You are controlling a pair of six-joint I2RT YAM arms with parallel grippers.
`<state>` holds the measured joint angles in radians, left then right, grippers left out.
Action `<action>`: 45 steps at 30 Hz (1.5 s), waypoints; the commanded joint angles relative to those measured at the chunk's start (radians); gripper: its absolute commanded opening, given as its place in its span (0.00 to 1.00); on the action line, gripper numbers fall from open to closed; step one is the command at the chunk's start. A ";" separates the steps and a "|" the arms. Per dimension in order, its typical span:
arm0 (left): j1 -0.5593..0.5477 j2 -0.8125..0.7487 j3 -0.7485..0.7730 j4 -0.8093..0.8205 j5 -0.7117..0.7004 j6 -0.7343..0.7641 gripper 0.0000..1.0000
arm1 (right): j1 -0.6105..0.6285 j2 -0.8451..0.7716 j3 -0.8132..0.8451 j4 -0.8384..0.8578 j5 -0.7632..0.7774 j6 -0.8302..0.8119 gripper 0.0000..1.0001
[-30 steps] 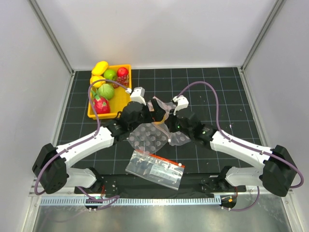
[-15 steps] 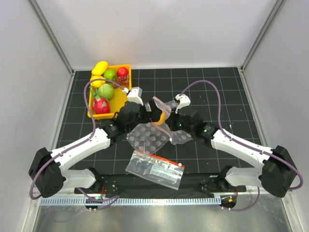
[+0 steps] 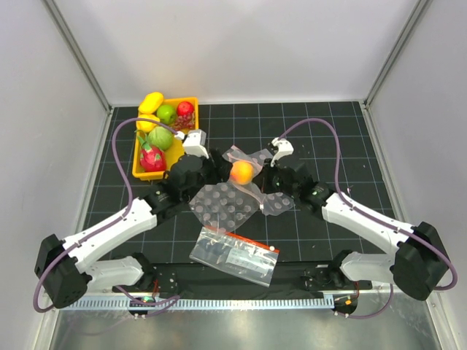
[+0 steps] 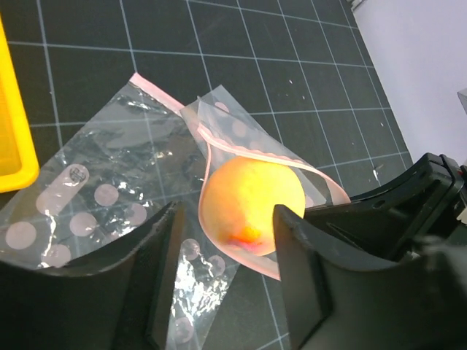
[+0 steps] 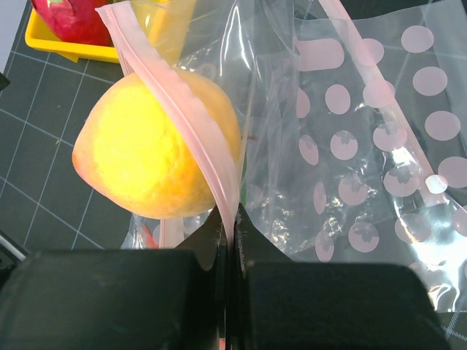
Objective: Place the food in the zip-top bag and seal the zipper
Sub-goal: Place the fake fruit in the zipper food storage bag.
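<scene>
Orange round toy peach (image 3: 241,172) at picture centre, in the mouth of the clear thin plastic zip-top bag (image 5: 350,182), straight ahead of released left gripper (image 4: 228,213); pink zipper strip (image 5: 191,117) pinched in clenched right gripper (image 5: 228,227).

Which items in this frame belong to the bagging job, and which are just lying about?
Job: orange peach, zip-top bag, zipper, fruits waiting in the yellow tray.
Lying about: printed bag with red band.
</scene>
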<state>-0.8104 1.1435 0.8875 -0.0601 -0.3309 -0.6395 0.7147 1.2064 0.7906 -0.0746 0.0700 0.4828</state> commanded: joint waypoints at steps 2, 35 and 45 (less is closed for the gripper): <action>0.005 -0.047 -0.016 0.023 -0.049 0.017 0.50 | -0.014 -0.033 0.001 0.056 -0.044 0.019 0.01; 0.134 0.167 -0.012 0.125 0.191 -0.002 0.37 | -0.032 -0.025 -0.005 0.070 -0.104 0.028 0.01; 0.134 0.153 -0.016 0.126 0.194 -0.006 0.34 | -0.038 -0.025 -0.005 0.068 -0.114 0.034 0.01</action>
<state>-0.6785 1.3190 0.8471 0.0517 -0.1345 -0.6464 0.6823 1.2037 0.7849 -0.0589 -0.0296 0.5041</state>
